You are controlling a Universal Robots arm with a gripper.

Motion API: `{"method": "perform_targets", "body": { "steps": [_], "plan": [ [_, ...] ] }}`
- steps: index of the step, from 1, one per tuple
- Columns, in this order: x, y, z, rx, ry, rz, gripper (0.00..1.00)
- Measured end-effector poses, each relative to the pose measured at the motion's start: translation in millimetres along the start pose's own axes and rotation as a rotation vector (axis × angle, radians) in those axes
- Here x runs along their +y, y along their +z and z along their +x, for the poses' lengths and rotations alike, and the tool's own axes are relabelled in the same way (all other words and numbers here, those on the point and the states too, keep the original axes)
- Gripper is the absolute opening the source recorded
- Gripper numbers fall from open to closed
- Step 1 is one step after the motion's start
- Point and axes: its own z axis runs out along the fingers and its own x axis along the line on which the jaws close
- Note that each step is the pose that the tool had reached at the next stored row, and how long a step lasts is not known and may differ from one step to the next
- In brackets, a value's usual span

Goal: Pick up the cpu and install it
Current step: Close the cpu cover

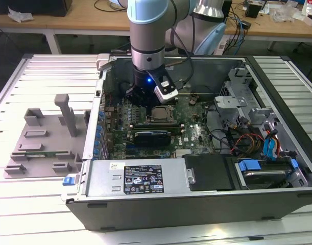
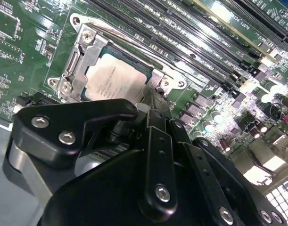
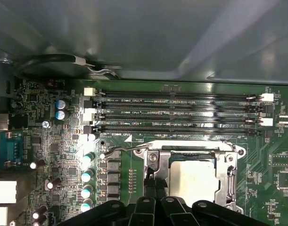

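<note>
**Fig.** Install step, late stage (judged). Jaws pressed together, pinching nothing. Tips sit low at the edge of the socket frame (image 2: 82, 54), just beside the cpu (image 3: 191, 181); touching or not, cannot tell. The cpu lies flat in the socket, silvery top up, metal frame round it, near the centre of the exterior view, so placement looks done. Retaining lever (image 3: 118, 151) runs along the frame's side next to the memory slots (image 3: 181, 115); latched or not, cannot tell. Judged req. for any further move: small, straight travel, since slots, capacitors (image 3: 87, 176) & frame crowd the tips. Motherboard (image 1: 196, 138) lies inside an open pc case (image 1: 196, 206), w/ the arm (image 1: 150, 35) reaching in from upper centre. Case rests on a pale ribbed bench (image 1: 43, 71); grey tray (image 1: 38, 148) at the exterior view's left. Wooden benches (image 1: 84, 20) w/ cables cross the top of the frame.
</note>
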Motion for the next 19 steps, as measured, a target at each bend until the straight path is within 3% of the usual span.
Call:
{"method": "perform_targets", "body": {
  "steps": [5,7,10,12,16,19],
  "plan": [
    [0.0,-9.5,-0.4,0.0001,0.0,0.0001,0.11],
    [0.0,-17.5,-0.8,0.0001,0.0,0.0,0.11],
    [0.0,-18.7,-1.5,0.0001,0.0,0.0001,0.11],
    [-0.1,-18.4,-8.4,0.0001,0.0,0.0001,0.11],
    [-0.5,-17.2,-36.8,0.0003,0.0,0.0002,0.11],
    [-0.4,-18.2,-37.4,0.0005,0.0,0.0002,0.11]
  ]
}}
